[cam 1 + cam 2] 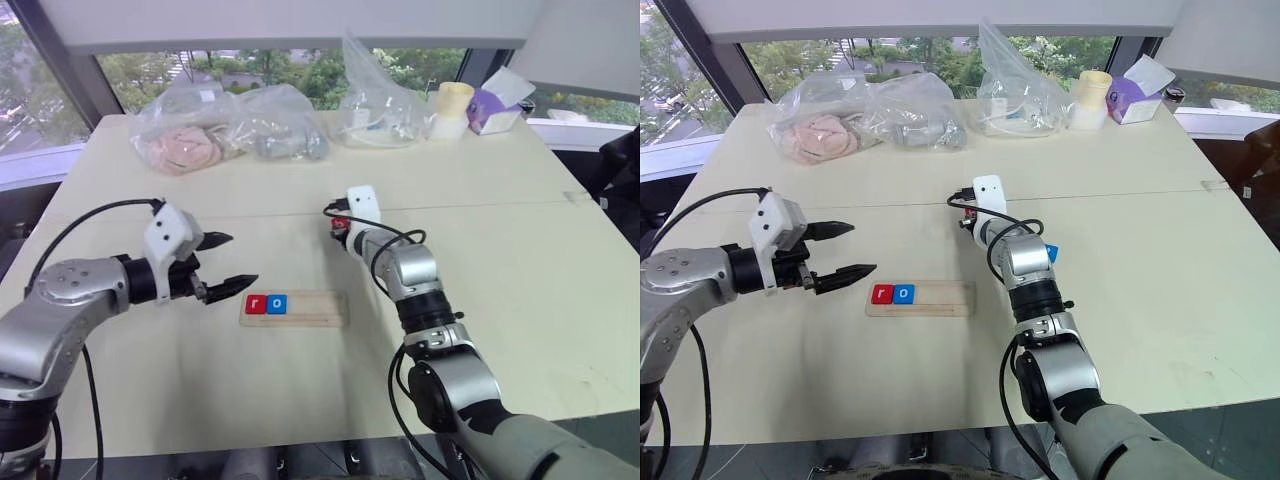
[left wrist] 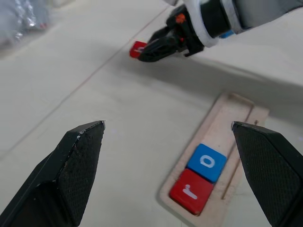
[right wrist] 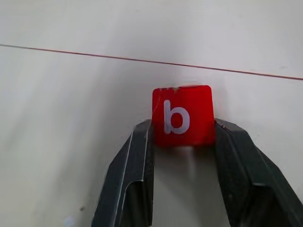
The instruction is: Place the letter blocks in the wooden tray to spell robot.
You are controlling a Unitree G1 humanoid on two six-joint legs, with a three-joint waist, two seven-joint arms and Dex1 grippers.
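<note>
**Third tile gripped; tray holds two of five**

Nearest the robot, the tray (image 1: 295, 309) is seen lying flat on the table (image 1: 520, 300), with the red r (image 1: 256, 304) and the blue o (image 1: 277, 304) seated side by side at its left end. The remaining slots to their right are unfilled.

Just left of the tray, the left gripper (image 1: 226, 262) is held above the table with its fingers spread wide and nothing between them.

Beyond the tray, the right gripper (image 3: 182, 137) is pressed in on the red b (image 3: 182, 116), which is pinched at its two side edges close to the table surface. Only the near part of the tile is seen between the fingertips. A further blue tile (image 1: 1051, 253) is partly visible beside the right forearm; its letter cannot be read.

At the far edge, plastic bags (image 1: 225, 125), a paper roll (image 1: 450, 110) and a tissue box (image 1: 497, 103) are noted, well apart from the work.

Risks, as judged: the shallow edge grip may let the b pivot or slip out on lifting. On placing, the tile may be set rotated, may ride on the groove's lip, or may nudge the o and shift the light tray. The blue tile may be swept by the forearm.
</note>
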